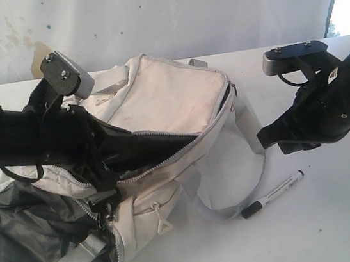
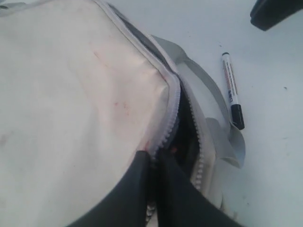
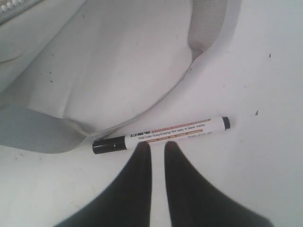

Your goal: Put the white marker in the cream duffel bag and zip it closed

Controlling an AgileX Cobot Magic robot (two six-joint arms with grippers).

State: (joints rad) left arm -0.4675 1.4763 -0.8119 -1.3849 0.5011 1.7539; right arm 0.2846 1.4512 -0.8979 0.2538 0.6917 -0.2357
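Observation:
The cream duffel bag (image 1: 164, 97) lies left of centre on the white table, its main zipper (image 2: 166, 132) partly undone over a dark inside. My left gripper (image 2: 152, 153) is shut on the zipper edge of the bag's top panel (image 2: 71, 85). The white marker (image 1: 272, 194) with its black cap lies flat on the table to the right of the bag, beside a grey strap (image 2: 208, 90). My right gripper (image 3: 157, 145) (image 1: 268, 139) hovers just short of the marker (image 3: 161, 135), its fingers a narrow gap apart with nothing between them. In the exterior view it hangs above the marker.
A grey strap loop (image 1: 255, 152) trails from the bag onto the table (image 1: 342, 225) near the marker's capped end. Dark grey lining (image 1: 22, 241) spreads out at the front left. A white wall stands behind the table.

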